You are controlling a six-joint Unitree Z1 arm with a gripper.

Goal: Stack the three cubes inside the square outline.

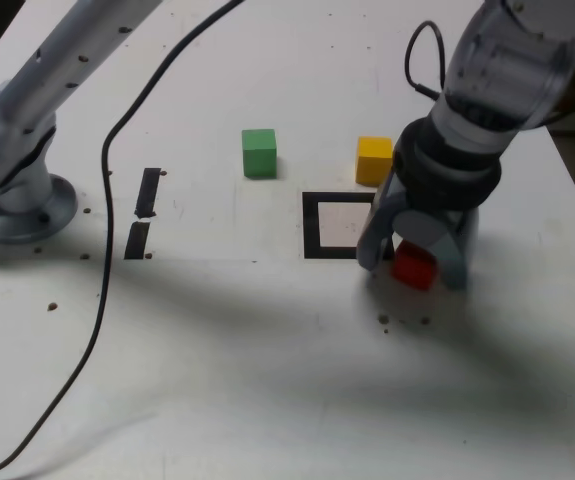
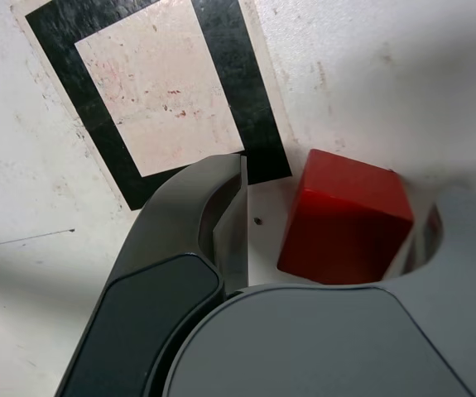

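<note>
- The red solid cube (image 2: 347,219) sits on the white surface (image 1: 207,360) between the grey, curved fingers (image 2: 184,207); in the wrist view its lit top and darker side both show.
- The fingers are spread; a gap with the white surface showing through separates one finger from the red cube, while the other curves close by on the opposite side; whether that second one touches the cube, I cannot tell.
- In the exterior view, the red cube lies below the arm's dark wrist collar (image 1: 447,170), partly covered by the fingers; it is near the lower right corner of the square black tape outline (image 1: 312,225), and outside it in the wrist view.
- The outline frames a patch of pale surface with small reddish specks; its right part is partly hidden by the gripper in the exterior view.
- The yellow solid cube (image 1: 373,161) rests just beyond the outline's upper edge, towards the exterior view's right; the wrist collar is close beside it in that view.
- The green solid cube (image 1: 259,154) rests apart from the yellow one, up and to the exterior view's left of the outline.
- Two short black tape strips (image 1: 148,192) lie farther to the exterior view's left, just short of a thin dark cable (image 1: 108,210).
</note>
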